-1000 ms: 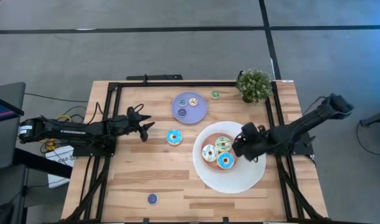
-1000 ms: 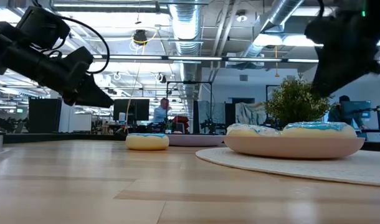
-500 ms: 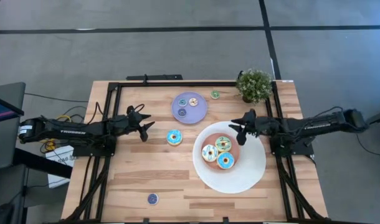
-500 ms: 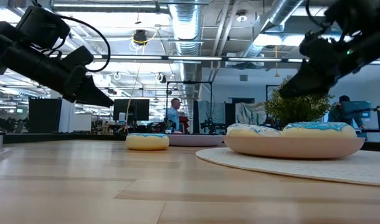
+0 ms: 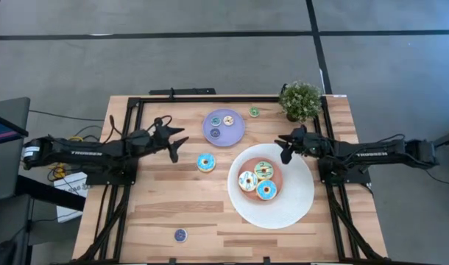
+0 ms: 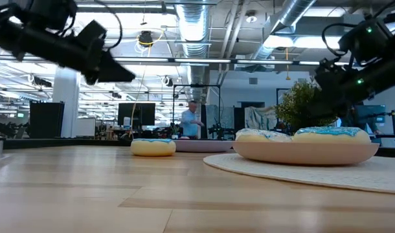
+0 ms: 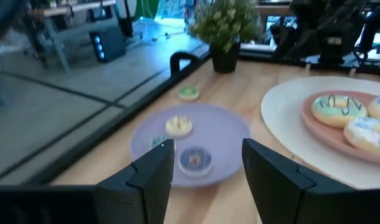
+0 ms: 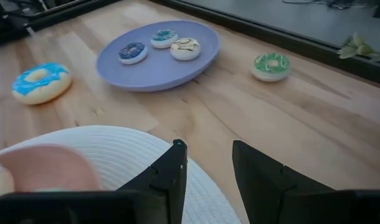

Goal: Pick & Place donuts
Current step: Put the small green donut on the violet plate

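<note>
My left gripper point(image 5: 176, 142) hovers open and empty beside the loose blue-iced toy donut point(image 5: 205, 163) — next, reach past it toward the small green donut (right gripper point(image 5: 283, 147) idles open).

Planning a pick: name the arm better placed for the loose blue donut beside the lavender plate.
Left. The left gripper, open, hovers just beside the blue donut; the right gripper sits across the white plate.

Grey floor point(image 5: 210, 59) with dark seams surrounds the wooden table point(image 5: 173, 199); beyond, ceiling ducts point(image 6: 194, 26), strip lights, desks with monitors point(image 6: 136, 113).
</note>
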Controlling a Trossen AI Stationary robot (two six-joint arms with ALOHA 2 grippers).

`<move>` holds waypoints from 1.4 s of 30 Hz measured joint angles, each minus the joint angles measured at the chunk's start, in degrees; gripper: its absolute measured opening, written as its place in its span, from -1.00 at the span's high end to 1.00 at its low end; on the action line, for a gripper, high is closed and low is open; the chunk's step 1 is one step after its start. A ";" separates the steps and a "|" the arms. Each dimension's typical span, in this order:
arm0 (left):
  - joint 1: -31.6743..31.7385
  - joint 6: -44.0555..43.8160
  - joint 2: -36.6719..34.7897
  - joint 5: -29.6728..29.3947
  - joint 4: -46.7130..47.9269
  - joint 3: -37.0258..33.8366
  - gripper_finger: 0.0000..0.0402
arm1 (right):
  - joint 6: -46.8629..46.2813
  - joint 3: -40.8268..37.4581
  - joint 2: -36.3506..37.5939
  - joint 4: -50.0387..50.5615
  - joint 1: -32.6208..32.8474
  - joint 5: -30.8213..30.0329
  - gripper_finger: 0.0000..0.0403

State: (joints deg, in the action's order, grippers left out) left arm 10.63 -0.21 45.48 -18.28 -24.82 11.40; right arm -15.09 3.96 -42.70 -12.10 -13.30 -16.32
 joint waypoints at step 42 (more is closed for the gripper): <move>14.26 13.78 93.96 13.28 49.06 110.62 -0.91 | 0.76 -0.54 0.04 -3.45 -1.97 9.32 0.41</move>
State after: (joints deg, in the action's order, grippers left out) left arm 24.89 13.57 139.44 -5.00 24.24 122.02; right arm -14.34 3.42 -42.65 -15.55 -15.27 -7.00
